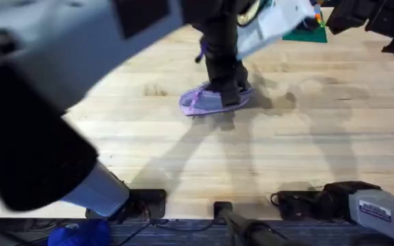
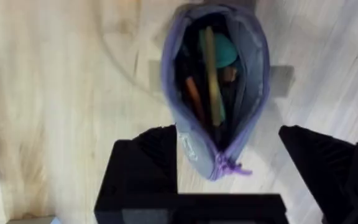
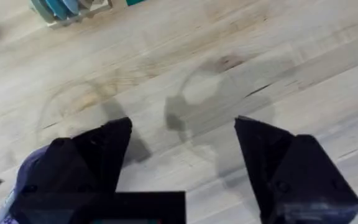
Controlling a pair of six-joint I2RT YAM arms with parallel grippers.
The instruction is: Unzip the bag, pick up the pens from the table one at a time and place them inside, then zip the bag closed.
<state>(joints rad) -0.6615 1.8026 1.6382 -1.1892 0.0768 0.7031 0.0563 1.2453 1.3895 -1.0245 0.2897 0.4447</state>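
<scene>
**Pouch unzipped, pens showing inside**

Going left to right in the overhead view: the left arm [image 1: 53, 102] fills the whole 9–10 o'clock side, big and blurry. Near the middle, a bit toward 12 o'clock, the lilac pencil pouch [image 1: 207, 101] lies on the wooden table [image 1: 306, 143], with the left gripper [image 1: 224, 82] coming down right on top of it.

In the left wrist view the pouch [image 2: 253, 56] is gaping open along its zipper. Inside there's a yellowish-green pen [image 2: 212, 74], something orange next to it (another pen, I think, too dark to be sure) and a teal bit. The left fingers [image 2: 145, 165] are spread wide, one on each side of the pouch's zipper-pull end, not gripping anything.

The right gripper [image 3: 182, 158] is wide open too, empty, hovering over bare table well away from the pouch.
</scene>
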